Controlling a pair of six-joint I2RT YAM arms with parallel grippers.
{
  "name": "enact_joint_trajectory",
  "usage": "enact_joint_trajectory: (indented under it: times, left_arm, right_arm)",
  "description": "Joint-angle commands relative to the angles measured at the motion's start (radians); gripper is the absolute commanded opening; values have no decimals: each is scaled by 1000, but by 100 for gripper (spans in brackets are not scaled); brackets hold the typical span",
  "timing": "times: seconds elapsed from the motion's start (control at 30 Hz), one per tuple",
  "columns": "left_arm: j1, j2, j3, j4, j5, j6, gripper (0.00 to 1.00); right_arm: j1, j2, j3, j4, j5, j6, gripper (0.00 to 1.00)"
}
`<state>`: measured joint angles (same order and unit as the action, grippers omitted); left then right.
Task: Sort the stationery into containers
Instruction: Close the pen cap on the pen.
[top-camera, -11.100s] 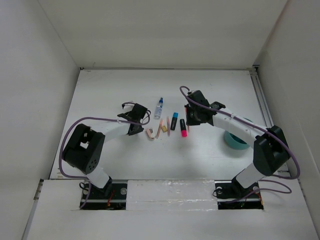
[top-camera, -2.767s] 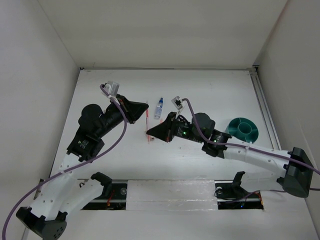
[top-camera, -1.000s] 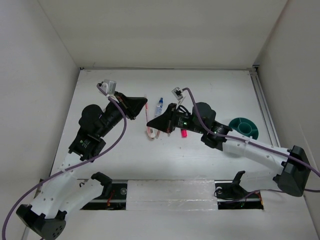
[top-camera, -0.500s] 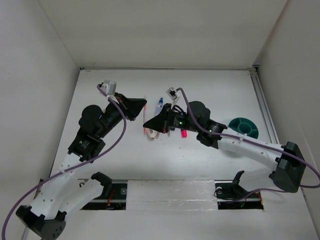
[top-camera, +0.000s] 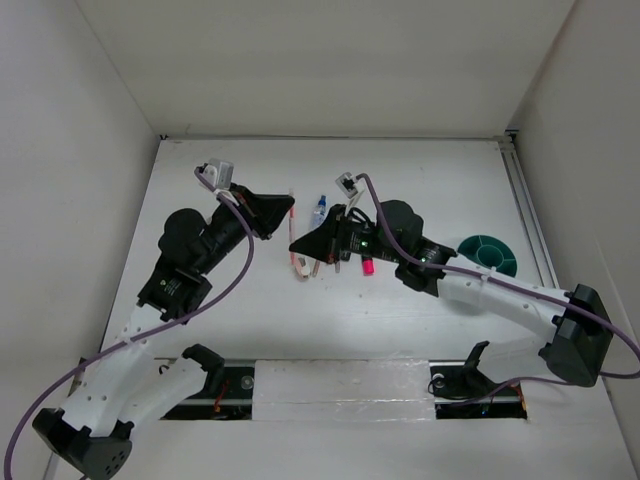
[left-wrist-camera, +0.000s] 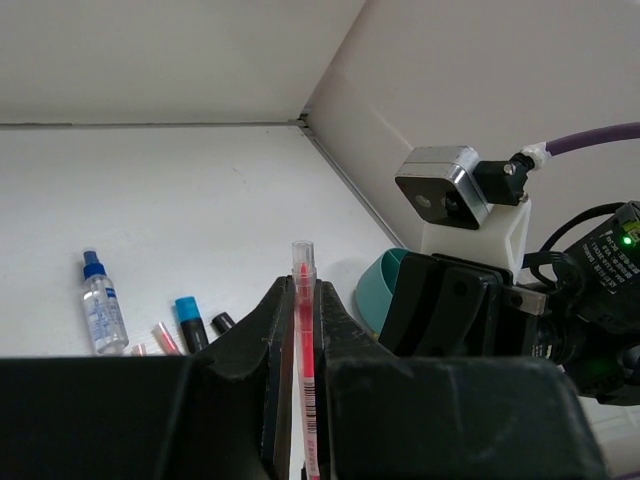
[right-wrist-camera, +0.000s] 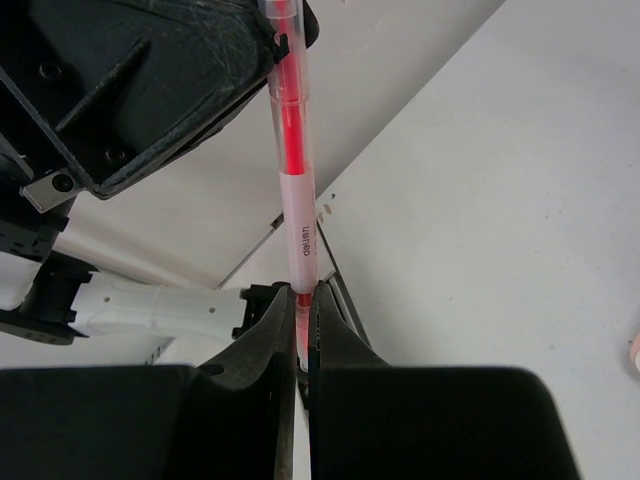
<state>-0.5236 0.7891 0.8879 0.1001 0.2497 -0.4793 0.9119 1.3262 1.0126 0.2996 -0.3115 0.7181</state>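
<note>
Seen from above, both arms reach toward the middle of the white bench (top-camera: 450, 180) and meet at one thin red pen (top-camera: 291, 228). The left arm rises from its base at the near left and stretches forward and to the right. Its end effector (top-camera: 288, 208) is lifted off the bench and clamped shut on the pen's far end.

The right arm runs high and long from its base at the near right, crossing leftward. Its end effector (top-camera: 296, 249) is pinched shut on the pen's near end. In the right wrist view the pen stands straight up out of the narrow gap between the right fingers (right-wrist-camera: 275, 330), with its top in the left arm's jaws.

The clear bottle (top-camera: 320, 210) and the pink-black highlighter (top-camera: 367, 266) lie on the bench just beside the right arm. The teal cup (top-camera: 510, 258) sits well apart, at the right.
</note>
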Motion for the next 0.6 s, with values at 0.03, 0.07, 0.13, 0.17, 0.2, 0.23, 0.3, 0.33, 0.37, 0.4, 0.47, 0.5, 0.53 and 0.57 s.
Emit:
enact_joint_trajectory:
  times: [0.03,0.07,0.13,0.17,0.2,0.23,0.3,0.33,0.37,0.4,0.47,0.5,0.53,0.57]
  left_arm:
    - [-29,-17,-33,-217,132,4,0]
    - [-29,-8,-33,-217,132,4,0]
    - [-29,1,-33,-226,132,4,0]
    - [-29,1,-33,-226,141,4,0]
    - [-29,10,-33,-226,141,4,0]
    - [-29,10,-33,-226,141,4,0]
    - [-29,10,-33,-226,123,4,0]
    - [-29,1,-23,-226,112,4,0]
    - [-29,1,-23,-226,103,-7,0]
    - [-29,1,-11,-226,94,-7,0]
    - [-29,-10,0,-226,94,-18,0]
    - [-29,-10,14,-226,80,-28,3]
    - [-29,-10,37,-226,71,-28,8]
    - [-29,-19,51,-226,71,-28,12]
  right_arm:
    - [-47,-64,52,294,167,-11,0]
    - [-56,-64,52,305,176,-11,0]
    - [-70,-74,40,305,176,-2,0]
    - [-70,-87,40,305,164,-2,0]
    - [-70,-87,40,305,164,-2,0]
    - [-70,-87,49,305,164,-2,0]
    - [-70,-87,60,305,123,-2,0]
    - [-53,-87,60,294,123,-15,0]
    - [-42,-76,60,294,123,-29,0]
    - [-33,-76,60,294,123,-29,0]
    - [-4,-76,44,294,123,-39,0]
    - [-4,-76,32,309,123,-39,0]
    - [11,-76,21,309,123,-39,0]
    - [25,-76,0,320,123,-39,0]
